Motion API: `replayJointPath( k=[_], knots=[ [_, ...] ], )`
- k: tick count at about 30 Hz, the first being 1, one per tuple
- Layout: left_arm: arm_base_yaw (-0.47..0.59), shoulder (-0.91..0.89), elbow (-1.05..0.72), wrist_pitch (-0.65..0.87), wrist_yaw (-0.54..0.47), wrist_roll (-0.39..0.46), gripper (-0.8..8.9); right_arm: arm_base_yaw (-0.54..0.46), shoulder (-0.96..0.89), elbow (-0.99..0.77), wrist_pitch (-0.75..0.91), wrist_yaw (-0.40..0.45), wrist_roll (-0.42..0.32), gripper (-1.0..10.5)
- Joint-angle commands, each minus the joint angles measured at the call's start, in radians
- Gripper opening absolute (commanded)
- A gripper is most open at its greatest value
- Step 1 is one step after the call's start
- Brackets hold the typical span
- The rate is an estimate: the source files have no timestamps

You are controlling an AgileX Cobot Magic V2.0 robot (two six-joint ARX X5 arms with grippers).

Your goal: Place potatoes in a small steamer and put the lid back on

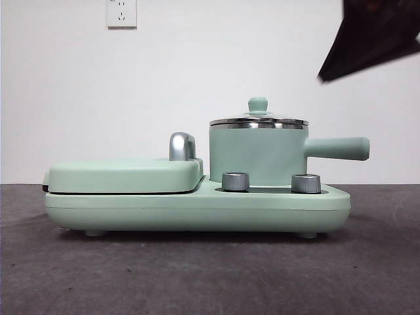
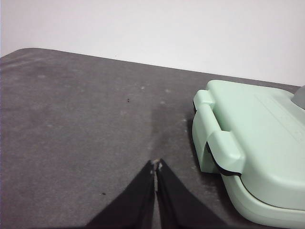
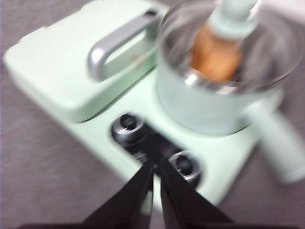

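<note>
Potato (image 3: 215,58): inside the small steamer (image 1: 257,157), ready for steaming.
Lid (image 1: 258,121): sits on the rim, covering it.
Right pincer (image 3: 156,168): pressed together, empty, above the knobs.
Left pincer (image 2: 156,165): pressed together, waiting over the desk (image 2: 86,119).

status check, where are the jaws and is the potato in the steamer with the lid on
Left gripper shut, low over bare table beside the griddle. Right gripper shut, empty, above the knobs. Potato inside small steamer, lid on. Nothing in the way.
</note>
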Motion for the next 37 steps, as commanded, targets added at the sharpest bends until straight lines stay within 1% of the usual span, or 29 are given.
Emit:
replayJointPath(
  k=[1,4,8,11,14,16,19,20,24,25,26,27,37],
  knots=[
    [0.000,-0.001,-0.019,0.012,-0.001,-0.004,0.06,-0.037,-0.102,-0.021,0.011,0.051,-0.122,0.2],
    [0.000,-0.001,-0.019,0.011,-0.001,-0.004,0.06,-0.153,-0.253,-0.126,0.055,0.056,-0.117,0.2],
    [0.000,-0.001,-0.019,0.011,-0.001,-0.004,0.06,-0.335,-0.474,-0.321,0.134,0.059,-0.096,0.2],
    [0.000,-0.001,-0.019,0.011,-0.001,-0.004,0.06,-0.434,-0.614,-0.433,0.152,0.027,-0.079,0.2],
    [0.000,-0.001,-0.019,0.011,-0.001,-0.004,0.06,-0.487,-0.723,-0.528,0.159,0.018,-0.043,0.2],
    [0.000,-0.001,-0.019,0.011,-0.001,-0.004,0.06,-0.505,-0.766,-0.584,0.195,0.016,-0.040,0.2],
    [0.000,-0.001,-0.019,0.011,-0.002,-0.004,0.06,-0.523,-0.828,-0.658,0.246,0.000,-0.004,0.2],
    [0.000,-0.001,-0.019,0.011,-0.002,-0.004,0.06,-0.527,-0.849,-0.655,0.221,-0.002,0.000,0.2],
    [0.000,0.000,-0.019,0.011,-0.002,-0.004,0.06,-0.527,-0.843,-0.655,0.237,-0.002,-0.003,0.2],
    [0.000,0.000,-0.019,0.012,-0.002,-0.004,0.06,-0.527,-0.843,-0.655,0.238,-0.003,0.007,0.2],
    [0.000,0.000,-0.019,0.011,-0.002,-0.004,0.06,-0.527,-0.842,-0.655,0.238,-0.008,0.058,0.2],
    [0.000,0.000,-0.019,0.011,-0.002,-0.004,0.06,-0.525,-0.842,-0.655,0.238,-0.012,0.075,0.2],
    [0.000,0.000,-0.019,0.011,-0.002,-0.004,0.06,-0.522,-0.843,-0.654,0.241,-0.008,0.074,0.2]
  ],
)
